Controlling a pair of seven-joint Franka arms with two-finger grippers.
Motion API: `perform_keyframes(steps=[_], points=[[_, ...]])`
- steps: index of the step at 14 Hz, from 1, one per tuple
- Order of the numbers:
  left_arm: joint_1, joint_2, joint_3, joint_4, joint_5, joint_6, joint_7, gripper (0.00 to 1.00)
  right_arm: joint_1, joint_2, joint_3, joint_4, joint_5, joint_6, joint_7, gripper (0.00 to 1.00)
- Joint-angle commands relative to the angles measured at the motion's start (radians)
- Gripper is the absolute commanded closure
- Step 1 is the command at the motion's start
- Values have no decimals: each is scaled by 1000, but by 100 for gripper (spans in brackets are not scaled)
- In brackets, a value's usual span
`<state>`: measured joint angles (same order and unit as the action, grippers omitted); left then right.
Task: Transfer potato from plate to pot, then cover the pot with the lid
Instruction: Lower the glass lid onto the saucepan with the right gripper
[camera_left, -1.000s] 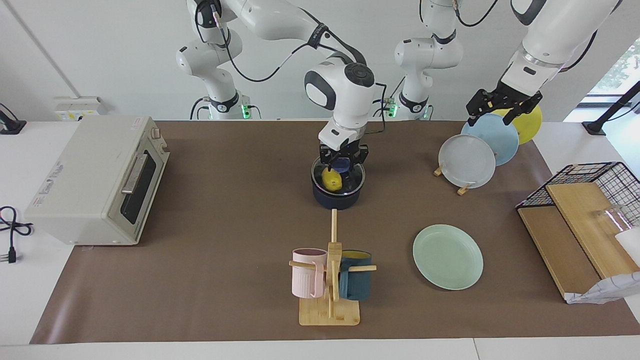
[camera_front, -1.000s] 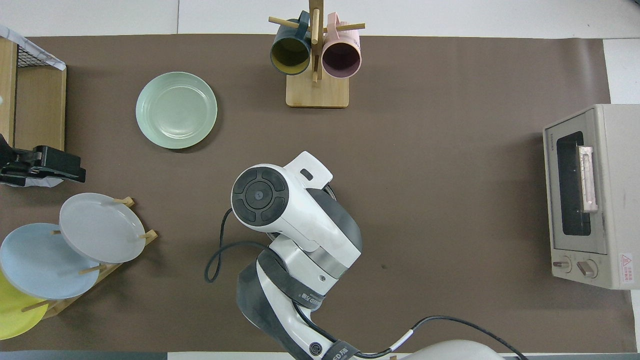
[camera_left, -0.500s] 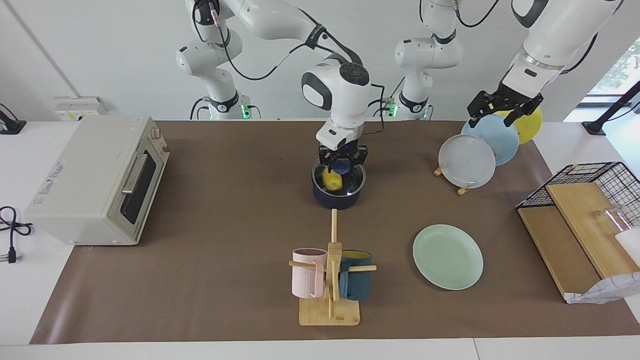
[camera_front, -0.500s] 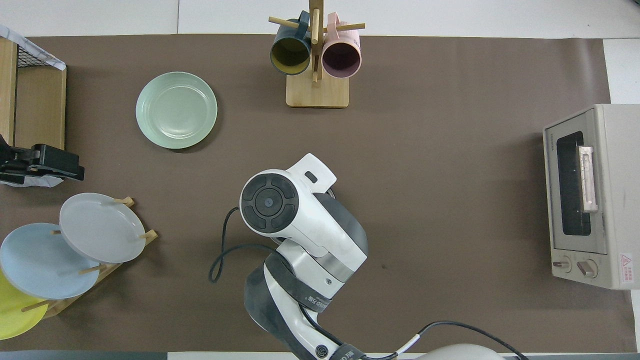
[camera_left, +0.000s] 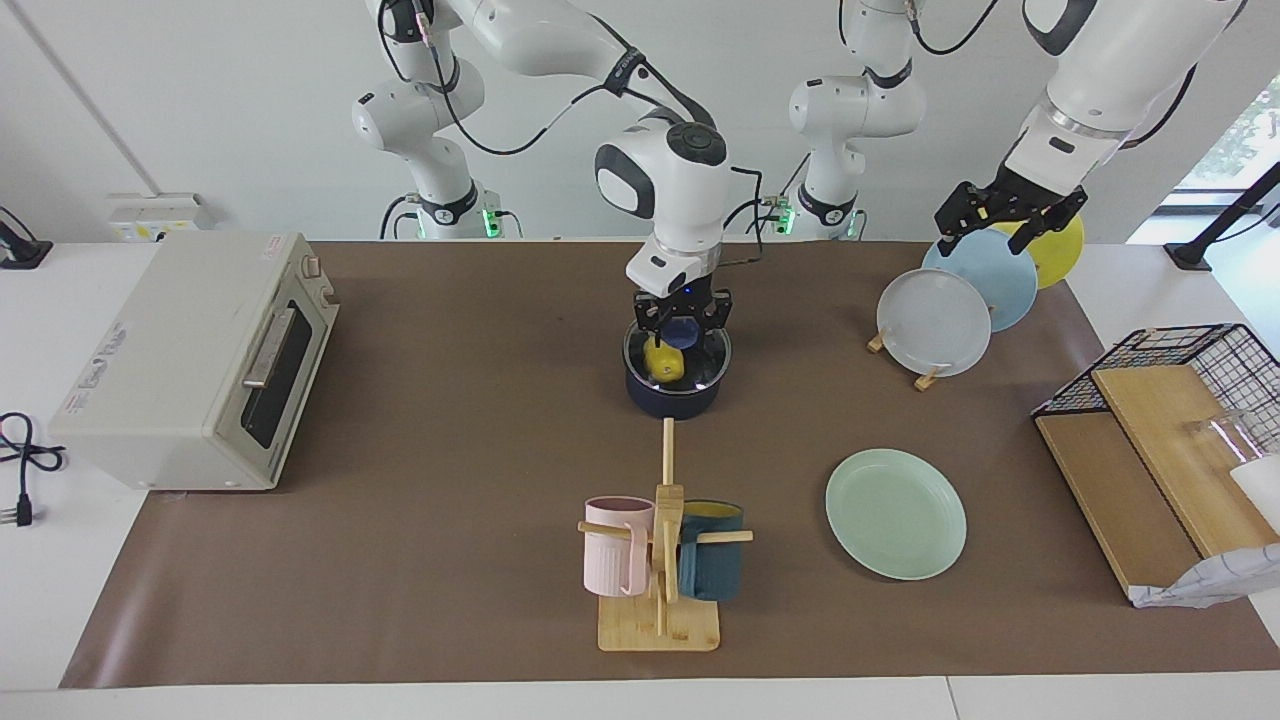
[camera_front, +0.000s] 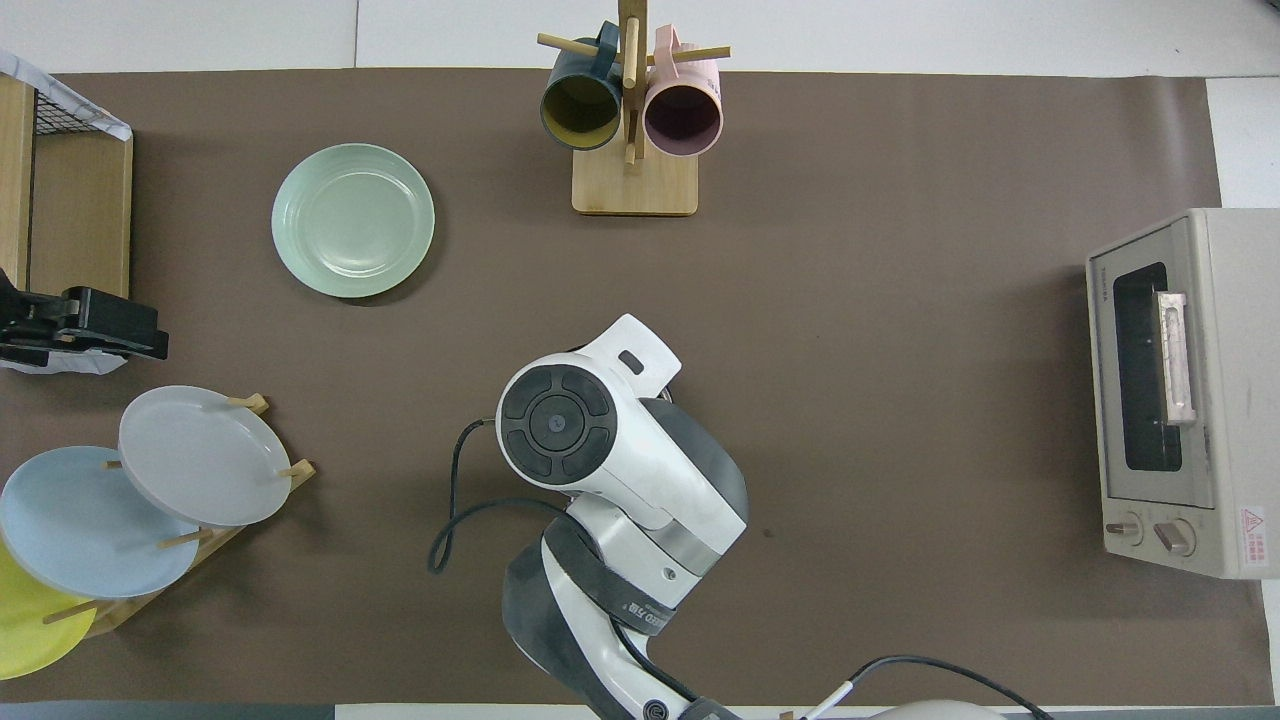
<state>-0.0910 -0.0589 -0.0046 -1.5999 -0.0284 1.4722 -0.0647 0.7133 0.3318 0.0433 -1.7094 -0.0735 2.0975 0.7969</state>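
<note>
The dark blue pot (camera_left: 678, 395) stands mid-table, nearer to the robots than the mug tree. The glass lid (camera_left: 700, 365) lies on it, blue knob (camera_left: 685, 331) up. The yellow potato (camera_left: 663, 362) shows through the glass, inside the pot. My right gripper (camera_left: 683, 320) hangs straight down with its fingers closed on the knob. In the overhead view the right arm (camera_front: 600, 450) hides the pot. The mint-green plate (camera_left: 895, 513) (camera_front: 352, 220) lies empty toward the left arm's end. My left gripper (camera_left: 1008, 215) (camera_front: 85, 330) waits open in the air over the plate rack.
A plate rack (camera_left: 935, 322) (camera_front: 200, 455) holds grey, light-blue and yellow plates at the left arm's end. A mug tree (camera_left: 660, 560) (camera_front: 632, 120) stands farther from the robots than the pot. A toaster oven (camera_left: 190, 360) (camera_front: 1180, 390) sits at the right arm's end. A wire basket with boards (camera_left: 1150, 440) stands beside the plate.
The right arm's wrist has tilted a little toward the right arm's end, while the lid stays on the pot. The left gripper has barely moved.
</note>
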Motion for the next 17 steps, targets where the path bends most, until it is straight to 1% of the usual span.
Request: perform_keyframes(steps=[1, 6, 9, 14, 17], points=[[19, -13, -12, -11, 15, 3, 17, 0, 11, -14, 10, -49, -9, 27, 25, 100], [20, -16, -9, -12, 15, -6, 19, 0, 28, -14, 10, -49, -58, 30, 27, 100], [20, -16, -8, -12, 15, -1, 17, 0, 25, -14, 10, -55, -61, 55, 27, 100], [19, -18, -9, -12, 15, 0, 16, 0, 17, -13, 10, -56, -65, 58, 22, 100], [19, -18, -9, -11, 16, 7, 16, 0, 17, -13, 10, -55, -97, 56, 22, 100]])
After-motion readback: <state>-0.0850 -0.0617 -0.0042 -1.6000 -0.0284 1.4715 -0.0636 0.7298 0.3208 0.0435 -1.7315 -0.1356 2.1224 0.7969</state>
